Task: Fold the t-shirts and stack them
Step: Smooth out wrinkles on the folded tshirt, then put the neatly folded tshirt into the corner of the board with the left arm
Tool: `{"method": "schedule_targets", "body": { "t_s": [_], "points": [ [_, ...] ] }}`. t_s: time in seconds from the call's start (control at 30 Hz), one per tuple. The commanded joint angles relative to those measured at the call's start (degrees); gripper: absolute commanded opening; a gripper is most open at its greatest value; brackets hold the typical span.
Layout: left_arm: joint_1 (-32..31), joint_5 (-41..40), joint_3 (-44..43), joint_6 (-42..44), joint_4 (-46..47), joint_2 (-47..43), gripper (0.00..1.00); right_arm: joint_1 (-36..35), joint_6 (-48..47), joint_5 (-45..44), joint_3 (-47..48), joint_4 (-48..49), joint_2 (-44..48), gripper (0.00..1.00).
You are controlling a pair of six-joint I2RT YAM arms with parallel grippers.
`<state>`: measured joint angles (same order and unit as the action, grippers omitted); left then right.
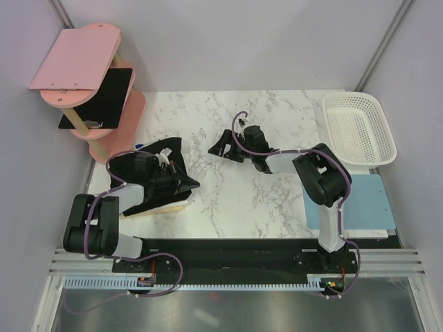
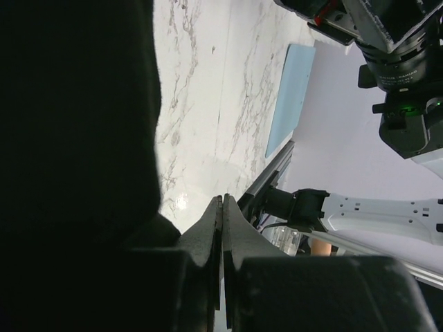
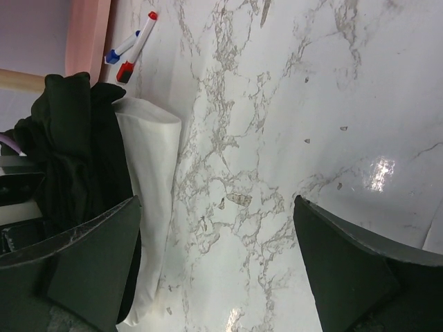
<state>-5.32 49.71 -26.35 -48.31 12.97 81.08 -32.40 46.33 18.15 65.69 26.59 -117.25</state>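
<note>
One black t-shirt point(image 1: 173, 151) is bunched at the left of the marble table, on top of a white folded item point(image 1: 156, 206). My left gripper point(image 1: 188, 183) is above the right edge of this heap. In the left wrist view its jaws point(image 2: 223, 200) are pressed together with nothing between them, and black fabric point(image 2: 69, 124) fills the left side. My right gripper point(image 1: 220, 149) is open and empty over bare marble at the table's middle. Its view point(image 3: 216, 207) shows the black shirt point(image 3: 69, 138) and the white item point(image 3: 149, 207) to the left. No print shows.
A white basket point(image 1: 360, 128) stands at the back right. A light blue mat point(image 1: 367, 200) lies at the right front. A pink shelf point(image 1: 76, 59) at the back left holds a black board point(image 1: 104, 97). Markers point(image 3: 135, 45) lie beside the shirt.
</note>
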Motion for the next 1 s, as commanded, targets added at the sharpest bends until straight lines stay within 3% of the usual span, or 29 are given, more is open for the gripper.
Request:
{"method": "schedule_targets", "body": {
  "t_s": [0.0, 0.1, 0.2, 0.23, 0.3, 0.37, 0.47, 0.53, 0.6, 0.67, 0.7, 0.73, 0.97],
  "points": [
    [-0.7, 2.3, -6.4, 2.4, -4.3, -4.8, 0.02, 0.2, -0.6, 0.3, -1.2, 2.4, 1.1, 0.98],
    [-1.5, -0.6, -14.1, 6.0, -11.5, -8.4, 0.02, 0.6, -2.8, -0.9, -1.9, 0.6, 2.6, 0.98],
    [-3.5, -8.6, -23.5, 12.3, -22.9, -9.0, 0.09, 1.3, -5.7, -2.9, -2.5, -3.4, 6.1, 0.98],
    [-5.0, -14.7, -26.0, 15.4, -28.4, -8.1, 0.11, 1.6, -7.7, -4.3, -2.8, -5.9, 6.9, 0.98],
    [-6.8, -20.9, -33.1, 19.4, -33.0, -6.2, 0.24, 2.8, -9.7, -5.8, -3.1, -8.2, 9.4, 0.98],
    [-9.8, -28.5, -40.0, 21.3, -39.0, -1.7, 0.51, 4.5, -11.8, -7.6, -3.8, -11.1, 11.1, 0.98],
    [-15.2, -38.7, -48.7, 24.1, -46.3, 5.1, 0.73, 7.5, -13.4, -8.9, -4.6, -13.8, 14.4, 0.98],
    [-18.9, -43.9, -53.4, 24.9, -48.5, 8.7, 0.75, 9.1, -14.0, -9.1, -4.9, -15.2, 16.3, 0.98],
    [-22.6, -49.1, -55.7, 25.5, -51.2, 13.7, 0.72, 11.2, -14.7, -9.4, -5.0, -16.6, 18.1, 0.98],
    [-24.2, -49.6, -57.9, 25.6, -51.9, 18.4, 0.51, 13.3, -15.2, -9.0, -5.1, -17.3, 19.0, 0.98],
    [-25.4, -49.5, -58.3, 25.4, -52.1, 19.8, 0.32, 14.0, -15.4, -8.9, -5.2, -17.6, 19.8, 0.98],
    [-26.0, -51.4, -59.0, 25.3, -52.3, 21.1, 0.02, 14.6, -15.5, -8.8, -5.5, -18.1, 20.0, 0.98],
    [-27.4, -54.6, -58.0, 22.7, -53.0, 29.2, 0.02, 19.4, -16.4, -7.2, -7.3, -18.7, 22.9, 0.98]
  ]
}}
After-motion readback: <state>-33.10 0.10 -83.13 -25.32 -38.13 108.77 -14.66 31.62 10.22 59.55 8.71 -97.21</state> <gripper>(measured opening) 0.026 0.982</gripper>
